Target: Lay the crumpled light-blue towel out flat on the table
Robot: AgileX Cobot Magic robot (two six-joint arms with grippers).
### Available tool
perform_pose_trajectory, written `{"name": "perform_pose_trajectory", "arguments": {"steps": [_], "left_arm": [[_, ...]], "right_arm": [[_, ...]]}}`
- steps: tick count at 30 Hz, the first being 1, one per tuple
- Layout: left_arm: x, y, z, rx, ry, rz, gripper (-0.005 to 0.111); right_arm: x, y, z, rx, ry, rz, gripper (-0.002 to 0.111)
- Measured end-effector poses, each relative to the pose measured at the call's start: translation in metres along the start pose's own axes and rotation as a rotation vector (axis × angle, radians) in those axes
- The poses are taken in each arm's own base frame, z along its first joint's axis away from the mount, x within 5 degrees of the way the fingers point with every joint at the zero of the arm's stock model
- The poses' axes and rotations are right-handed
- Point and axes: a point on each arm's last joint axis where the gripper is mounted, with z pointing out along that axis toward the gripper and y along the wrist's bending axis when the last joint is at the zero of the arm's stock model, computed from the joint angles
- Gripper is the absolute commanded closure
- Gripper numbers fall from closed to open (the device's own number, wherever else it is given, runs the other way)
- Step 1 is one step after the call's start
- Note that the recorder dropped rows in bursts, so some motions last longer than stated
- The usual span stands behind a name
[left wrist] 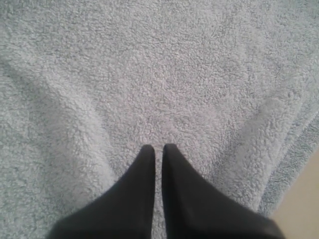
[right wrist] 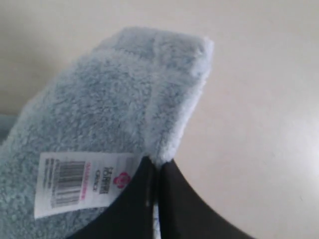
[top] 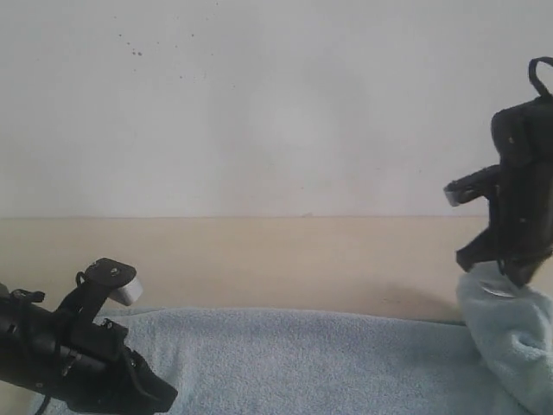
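**Pinching the right corner, hovering at the left**

Looking at the towel (top: pixel 328 354): lying fairly flat along the near part of the table (top: pixel 259 259), bunching into a raised fold at the right end, with the hemmed corner and white tag (right wrist: pixel 82 184) turning upward there.

Gripping that corner with the right gripper (right wrist: pixel 157 164), fingers clamping tight on the hem, cloth standing up from between the tips and hanging clear of the tabletop.

Holding the left gripper (left wrist: pixel 158 147) tip-down above the table at the left end, fingers pressing together with only a hairline between them. Not managing to tell from either view whether any cloth is caught there.

Judging the risks from here:
- Biting only a narrow strip of thick hem, so probably slipping free under a sharp pull.
- Dragging the whole towel sideways instead of unfolding it, if the left tips are merely hovering rather than anchoring.
- Pulling too low and rolling the fold under instead of opening it.
- Drawing outward too far and leaving the corner hanging off the table instead of lying flat on it.
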Motion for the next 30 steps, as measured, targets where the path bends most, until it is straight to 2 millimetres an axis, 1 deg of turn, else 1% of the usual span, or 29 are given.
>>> {"name": "perform_pose_trajectory", "arguments": {"steps": [4, 7, 9, 11, 14, 16, 18, 19, 20, 24, 27, 30], "left_arm": [[0.0, 0.001, 0.0, -0.016, -0.004, 0.002, 0.101], [0.0, 0.002, 0.0, -0.018, -0.004, 0.004, 0.101], [0.0, 0.001, 0.0, -0.012, -0.003, 0.004, 0.101], [0.0, 0.001, 0.0, -0.012, -0.003, 0.004, 0.101], [0.0, 0.001, 0.0, -0.012, -0.003, 0.004, 0.101], [0.0, 0.001, 0.0, -0.012, -0.002, 0.006, 0.101], [0.0, 0.001, 0.0, -0.012, -0.002, 0.006, 0.101], [0.0, 0.001, 0.0, -0.012, -0.002, 0.006, 0.101], [0.0, 0.001, 0.0, -0.006, -0.001, 0.006, 0.101], [0.001, -0.004, 0.0, 0.04, 0.007, 0.014, 0.101], [-0.003, -0.006, -0.006, 0.034, -0.016, 0.046, 0.101], [-0.01, -0.012, -0.021, 0.008, -0.072, 0.08, 0.103]], "right_arm": [[0.024, -0.033, 0.016, 0.033, 0.147, 0.056, 0.108], [0.037, -0.05, 0.024, 0.031, 0.199, 0.119, 0.108], [0.042, -0.058, 0.026, 0.032, 0.212, 0.152, 0.105], [0.044, -0.066, 0.022, 0.029, 0.19, 0.184, 0.094], [0.043, -0.072, 0.011, -0.007, 0.11, 0.24, 0.071], [0.04, -0.071, 0.004, -0.054, 0.06, 0.281, 0.052], [0.038, -0.067, -0.001, -0.115, 0.034, 0.315, 0.04], [0.037, -0.064, -0.002, -0.144, 0.027, 0.329, 0.037], [0.037, -0.062, -0.003, -0.169, 0.025, 0.338, 0.035], [0.041, -0.058, -0.01, -0.221, 0.059, 0.334, 0.035], [0.045, -0.058, -0.025, -0.232, 0.055, 0.334, 0.035], [0.047, -0.059, -0.046, -0.255, 0.004, 0.359, 0.035]]}}
